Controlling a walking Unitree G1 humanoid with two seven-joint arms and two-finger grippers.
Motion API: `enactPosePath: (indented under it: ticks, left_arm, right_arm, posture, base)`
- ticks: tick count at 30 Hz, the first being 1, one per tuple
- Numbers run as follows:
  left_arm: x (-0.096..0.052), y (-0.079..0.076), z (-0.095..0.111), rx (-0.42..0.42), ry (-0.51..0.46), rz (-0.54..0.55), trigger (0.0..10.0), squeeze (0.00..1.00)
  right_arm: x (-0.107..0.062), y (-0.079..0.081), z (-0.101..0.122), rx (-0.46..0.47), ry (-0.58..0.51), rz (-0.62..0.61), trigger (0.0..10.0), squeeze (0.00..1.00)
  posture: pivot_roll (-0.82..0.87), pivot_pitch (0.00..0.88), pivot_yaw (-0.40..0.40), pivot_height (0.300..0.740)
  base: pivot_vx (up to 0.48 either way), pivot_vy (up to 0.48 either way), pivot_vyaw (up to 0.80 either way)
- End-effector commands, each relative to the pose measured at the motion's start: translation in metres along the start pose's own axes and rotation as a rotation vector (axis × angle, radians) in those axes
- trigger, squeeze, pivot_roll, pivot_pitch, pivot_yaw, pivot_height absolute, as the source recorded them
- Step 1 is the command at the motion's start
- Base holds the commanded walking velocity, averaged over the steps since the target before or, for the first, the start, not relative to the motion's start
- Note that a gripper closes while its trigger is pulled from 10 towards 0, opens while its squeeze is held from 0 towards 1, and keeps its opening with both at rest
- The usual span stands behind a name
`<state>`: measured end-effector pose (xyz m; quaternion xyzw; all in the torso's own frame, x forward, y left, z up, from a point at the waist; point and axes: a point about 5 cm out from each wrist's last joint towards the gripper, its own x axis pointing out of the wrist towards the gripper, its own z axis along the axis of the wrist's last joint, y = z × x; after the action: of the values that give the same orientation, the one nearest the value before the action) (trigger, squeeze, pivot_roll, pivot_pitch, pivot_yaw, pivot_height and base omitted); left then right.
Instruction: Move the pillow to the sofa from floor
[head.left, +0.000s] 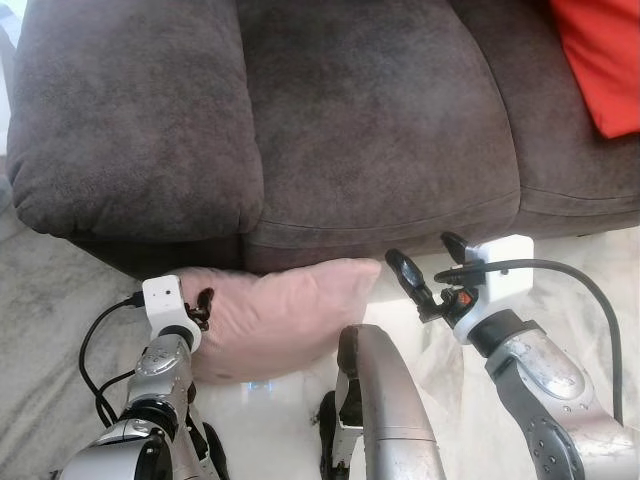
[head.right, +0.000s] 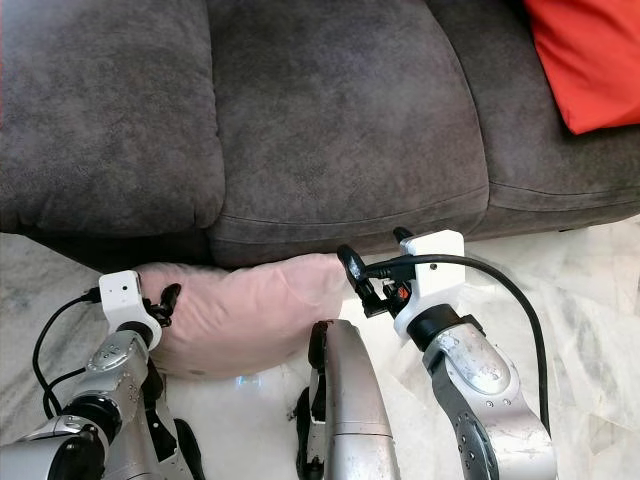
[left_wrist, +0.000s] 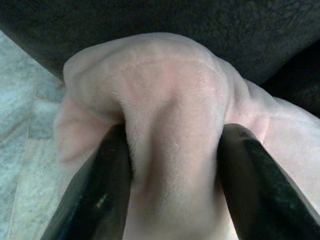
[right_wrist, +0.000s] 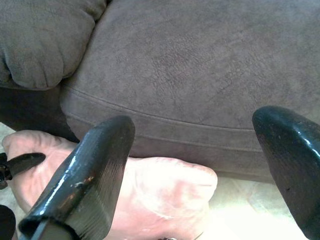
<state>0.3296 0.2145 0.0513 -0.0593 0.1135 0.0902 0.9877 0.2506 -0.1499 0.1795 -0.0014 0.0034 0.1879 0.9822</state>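
Pink pillow (head.left: 275, 320) on pale floor (head.left: 50, 330) against brown sofa (head.left: 370, 130).

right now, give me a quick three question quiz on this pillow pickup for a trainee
1. True or false: the left gripper has its fingers pinched on the pink pillow.
2. Which best describes the right gripper? A) shut on the pillow B) open, near the pillow's end by the sofa front C) resting on the red cushion
3. Fill in: the pillow lies on the ______, against the sofa's base.

Key:
1. True; pillow fabric bulges between the two fingers.
2. B
3. floor
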Motion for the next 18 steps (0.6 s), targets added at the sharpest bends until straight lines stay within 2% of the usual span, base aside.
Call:
enactPosePath:
  ticks: [1,18]
  left_arm:
    - [-0.0084,0.0034,-0.0223,0.015,0.084,0.019,0.0,0.0]
    - [-0.0085,0.0065,-0.0216,0.034,0.08,0.029,0.0,0.0]
  right_arm:
    - [-0.0066,-0.0031,0.0037,-0.011,-0.005,-0.017,10.0,0.0]
    - [-0.0036,-0.001,0.0006,0.003,-0.006,-0.024,10.0,0.0]
  posture:
    - [-0.18,0.445,-0.214,0.525]
    - [-0.17,0.435,-0.193,0.525]
  base:
    - [0.0,0.0,0.0]
    - [0.0,0.0,0.0]
